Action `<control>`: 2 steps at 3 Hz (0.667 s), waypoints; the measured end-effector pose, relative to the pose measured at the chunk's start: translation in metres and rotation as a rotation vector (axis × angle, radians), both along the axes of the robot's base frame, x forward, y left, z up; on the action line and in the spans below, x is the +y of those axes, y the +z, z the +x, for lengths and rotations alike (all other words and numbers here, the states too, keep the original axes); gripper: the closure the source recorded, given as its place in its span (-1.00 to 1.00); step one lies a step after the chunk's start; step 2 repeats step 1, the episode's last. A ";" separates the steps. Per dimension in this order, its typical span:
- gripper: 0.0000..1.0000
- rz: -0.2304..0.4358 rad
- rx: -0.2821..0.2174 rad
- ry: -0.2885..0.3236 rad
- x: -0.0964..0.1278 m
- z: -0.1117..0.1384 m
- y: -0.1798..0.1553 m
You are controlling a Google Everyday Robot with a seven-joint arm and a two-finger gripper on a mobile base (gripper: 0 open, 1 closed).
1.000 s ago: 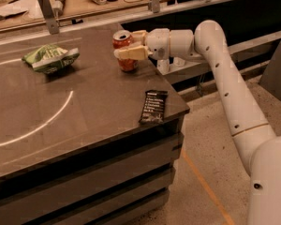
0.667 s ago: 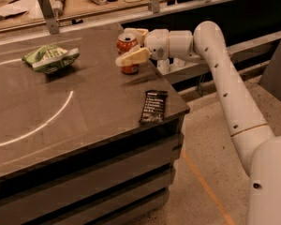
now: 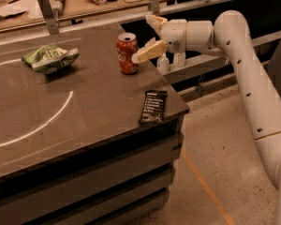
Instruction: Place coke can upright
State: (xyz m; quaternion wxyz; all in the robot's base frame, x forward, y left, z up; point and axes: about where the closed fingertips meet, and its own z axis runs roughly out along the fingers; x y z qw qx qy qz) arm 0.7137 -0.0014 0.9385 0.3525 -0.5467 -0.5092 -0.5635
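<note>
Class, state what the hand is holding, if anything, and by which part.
Nothing. The open hand is beside the coke can, which stands upright and free on the table.

single raised view, looking down across the table (image 3: 84,125); gripper (image 3: 141,38) in the upper middle of the frame

coke can (image 3: 127,54) lettering: unreadable | wrapper (image 3: 153,107) print: unreadable | claw (image 3: 143,37): beside can

dim warm light; pincer (image 3: 142,38) beside can (image 3: 127,53)
</note>
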 end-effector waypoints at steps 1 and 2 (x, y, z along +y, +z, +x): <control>-1.00 0.008 0.025 0.003 0.002 0.000 -0.001; -1.00 0.008 0.025 0.003 0.002 0.000 -0.001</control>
